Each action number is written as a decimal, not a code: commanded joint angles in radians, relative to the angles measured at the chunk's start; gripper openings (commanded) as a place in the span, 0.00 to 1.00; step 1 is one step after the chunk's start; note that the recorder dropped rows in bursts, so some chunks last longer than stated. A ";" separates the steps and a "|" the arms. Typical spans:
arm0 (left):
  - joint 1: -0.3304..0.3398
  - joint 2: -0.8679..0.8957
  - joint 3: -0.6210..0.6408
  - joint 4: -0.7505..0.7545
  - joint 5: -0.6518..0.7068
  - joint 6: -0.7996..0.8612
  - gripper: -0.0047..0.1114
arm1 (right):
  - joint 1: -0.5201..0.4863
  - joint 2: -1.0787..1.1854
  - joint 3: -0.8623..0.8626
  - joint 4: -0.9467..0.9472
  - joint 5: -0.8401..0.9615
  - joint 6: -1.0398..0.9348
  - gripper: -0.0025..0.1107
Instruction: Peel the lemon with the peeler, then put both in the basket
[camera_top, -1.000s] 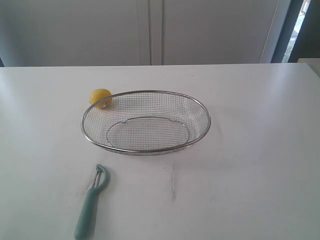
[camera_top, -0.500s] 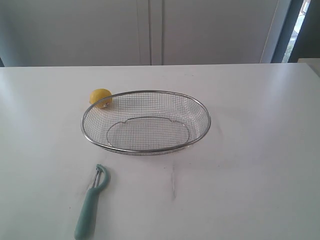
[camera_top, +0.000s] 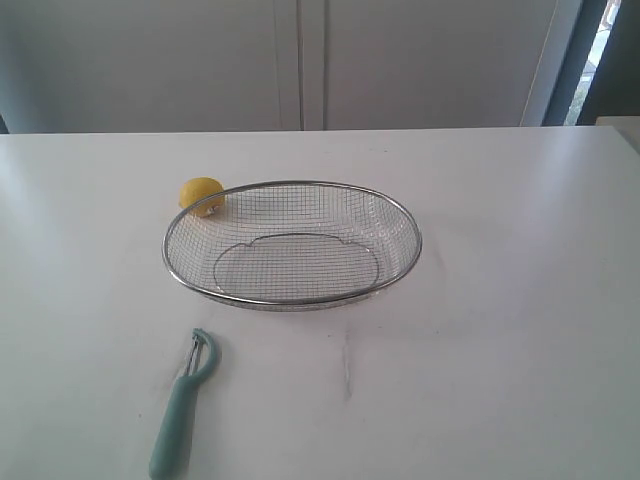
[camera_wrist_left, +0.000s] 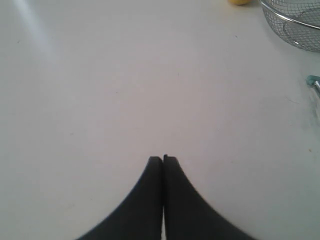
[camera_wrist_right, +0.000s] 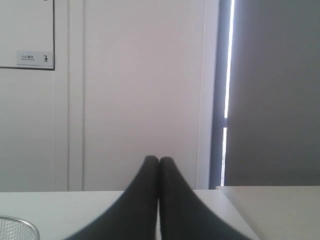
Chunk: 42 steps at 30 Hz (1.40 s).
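The wire-mesh basket (camera_top: 292, 298) stands mid-table with nothing in it. The yellow lemon (camera_top: 201, 194) rests on the table just outside its far-left rim. The teal-handled peeler (camera_top: 181, 408) lies on the table in front of the basket's left end, blade head toward the basket. Neither arm shows in the exterior view. In the left wrist view my left gripper (camera_wrist_left: 163, 159) is shut and empty over bare table, with the basket's rim (camera_wrist_left: 292, 21), a sliver of the lemon (camera_wrist_left: 239, 2) and the peeler's tip (camera_wrist_left: 314, 81) at the picture's edge. My right gripper (camera_wrist_right: 159, 159) is shut and empty, facing the wall.
The white table (camera_top: 520, 260) reaches to a pale panelled wall (camera_top: 300, 60) behind. A dark window strip (camera_top: 600, 60) stands at the far right. In the right wrist view a bit of the basket's rim (camera_wrist_right: 20, 222) and a small wall sign (camera_wrist_right: 32, 58) show.
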 joint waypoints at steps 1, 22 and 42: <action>0.001 -0.004 0.007 -0.009 -0.004 0.001 0.04 | -0.006 -0.006 -0.010 0.002 0.000 0.007 0.02; 0.001 -0.004 0.007 -0.009 -0.004 0.001 0.04 | -0.006 0.148 -0.534 0.002 0.626 0.014 0.02; 0.001 -0.004 0.007 -0.009 -0.004 0.001 0.04 | -0.006 0.414 -0.752 0.040 0.960 0.014 0.02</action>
